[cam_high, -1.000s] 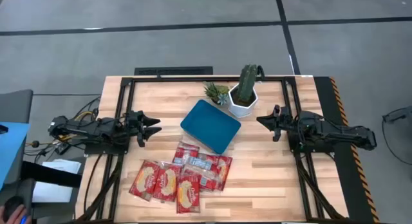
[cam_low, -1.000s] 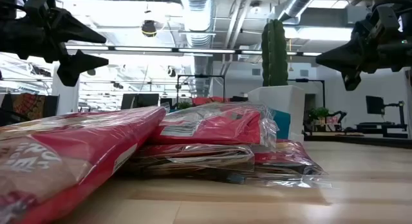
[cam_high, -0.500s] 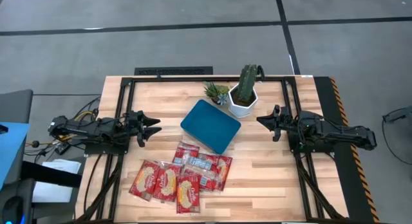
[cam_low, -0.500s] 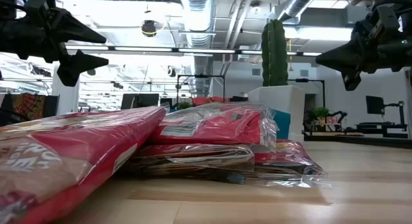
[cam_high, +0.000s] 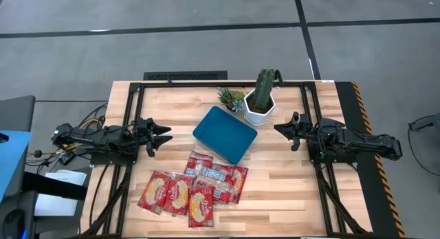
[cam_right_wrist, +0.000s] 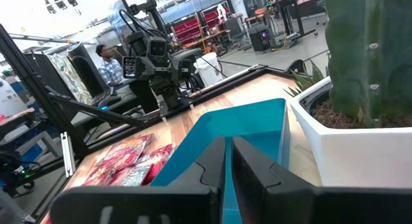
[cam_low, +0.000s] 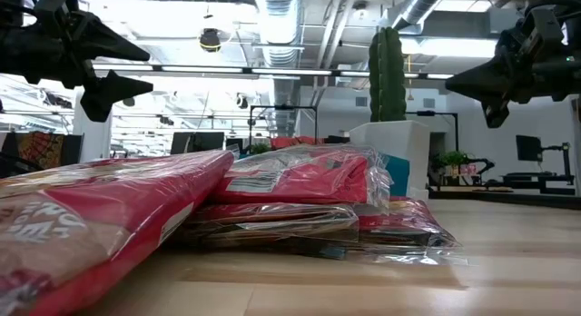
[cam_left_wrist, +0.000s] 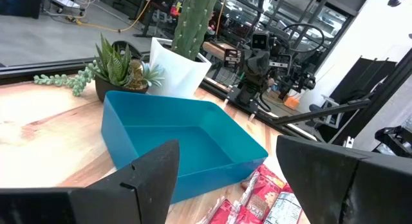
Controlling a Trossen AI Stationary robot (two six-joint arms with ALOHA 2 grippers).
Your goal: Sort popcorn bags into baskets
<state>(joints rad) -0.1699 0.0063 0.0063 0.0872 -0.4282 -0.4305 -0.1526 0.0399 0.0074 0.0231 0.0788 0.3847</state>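
Note:
Several red popcorn bags [cam_high: 194,187] lie in an overlapping pile on the near middle of the table, some resting on others; they fill the low view [cam_low: 272,193]. The teal tray [cam_high: 225,134] sits flat just beyond them, holding nothing. My left gripper [cam_high: 165,134] hovers open above the table's left side, pointing toward the tray [cam_left_wrist: 187,130]. My right gripper [cam_high: 278,128] hovers shut above the right side, pointing at the tray [cam_right_wrist: 251,121] from the other way. Neither touches anything.
A white hexagonal pot with a tall cactus [cam_high: 260,103] stands at the tray's far right corner, close to my right gripper. A small succulent [cam_high: 230,98] sits beside it. Black frame rails run along the table's edges. Bare wood lies right of the bags.

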